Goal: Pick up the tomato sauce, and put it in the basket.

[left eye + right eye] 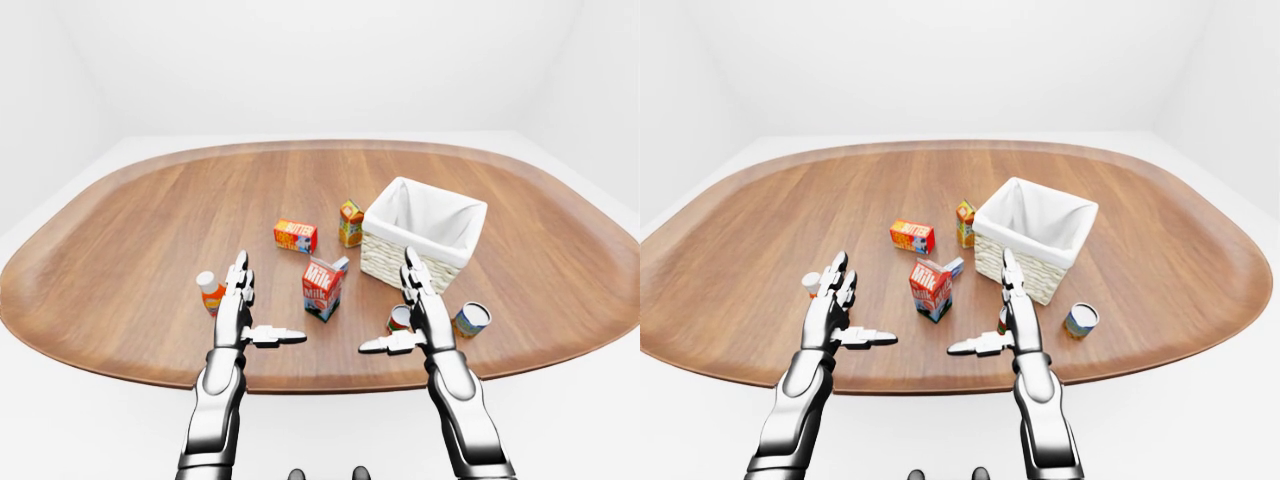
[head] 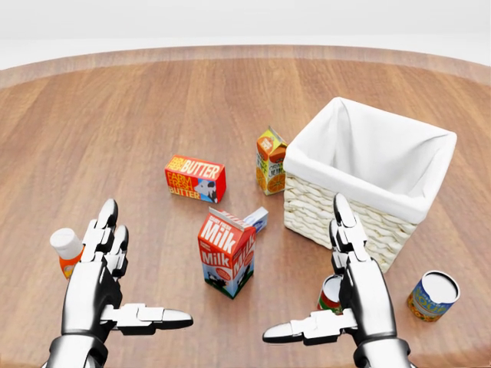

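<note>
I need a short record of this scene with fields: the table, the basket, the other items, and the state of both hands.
table: oval, wooden
basket: wicker, white liner, nothing visible inside
red can: partly hidden behind right hand, near basket
blue can: right of basket's near corner
milk carton: upright, between the hands
butter box: up-left of milk
orange carton: left of basket
bottle: white cap, behind left hand
left hand: open, holding nothing
right hand: open, holding nothing

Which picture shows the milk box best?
The head view: the red-and-white milk carton looks biggest there, with its "Milk" lettering readable. The left-eye view shows it smaller, and the right-eye view does too. In all three it stands unhidden between the two hands.
</note>
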Tool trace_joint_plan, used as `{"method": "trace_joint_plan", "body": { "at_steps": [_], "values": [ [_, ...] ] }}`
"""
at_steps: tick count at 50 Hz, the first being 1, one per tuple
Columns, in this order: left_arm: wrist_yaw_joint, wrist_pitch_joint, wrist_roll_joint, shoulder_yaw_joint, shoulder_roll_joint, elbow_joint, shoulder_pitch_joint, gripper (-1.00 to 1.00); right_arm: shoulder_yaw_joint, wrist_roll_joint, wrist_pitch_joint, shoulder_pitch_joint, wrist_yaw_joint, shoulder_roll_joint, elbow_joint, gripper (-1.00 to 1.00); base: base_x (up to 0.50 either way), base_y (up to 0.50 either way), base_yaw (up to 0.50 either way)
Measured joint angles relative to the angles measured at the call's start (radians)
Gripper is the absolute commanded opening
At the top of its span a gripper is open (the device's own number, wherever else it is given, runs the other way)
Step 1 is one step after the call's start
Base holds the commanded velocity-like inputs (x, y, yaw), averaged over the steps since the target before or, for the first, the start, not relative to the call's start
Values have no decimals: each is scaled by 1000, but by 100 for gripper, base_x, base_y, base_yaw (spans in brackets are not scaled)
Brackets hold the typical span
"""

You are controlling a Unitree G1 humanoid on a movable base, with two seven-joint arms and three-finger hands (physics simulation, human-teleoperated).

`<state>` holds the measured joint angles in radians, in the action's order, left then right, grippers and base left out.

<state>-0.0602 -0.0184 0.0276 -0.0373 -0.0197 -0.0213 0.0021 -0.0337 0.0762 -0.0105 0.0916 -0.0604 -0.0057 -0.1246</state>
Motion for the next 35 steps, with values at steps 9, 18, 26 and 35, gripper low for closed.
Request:
{"method": "trace_joint_plan", "body": {
  "at_steps": [9,18,26,35],
  "values": [
    [0,-1,0,0,0,-3,-4,100,-1,12,-12,4,1,-1,1,100,39,0,0],
    [-1,-2,3,-1,0,-7,-6,100,-8,68,-26,32,22,-6,22,100,0,0,0],
    [0,-4,4,0,1,-13,-6,100,-36,142,-70,104,46,-14,54,100,0,0,0],
    [0,-11,3,1,1,-22,-7,100,-41,193,-77,135,73,-21,112,100,0,0,0]
  ]
}}
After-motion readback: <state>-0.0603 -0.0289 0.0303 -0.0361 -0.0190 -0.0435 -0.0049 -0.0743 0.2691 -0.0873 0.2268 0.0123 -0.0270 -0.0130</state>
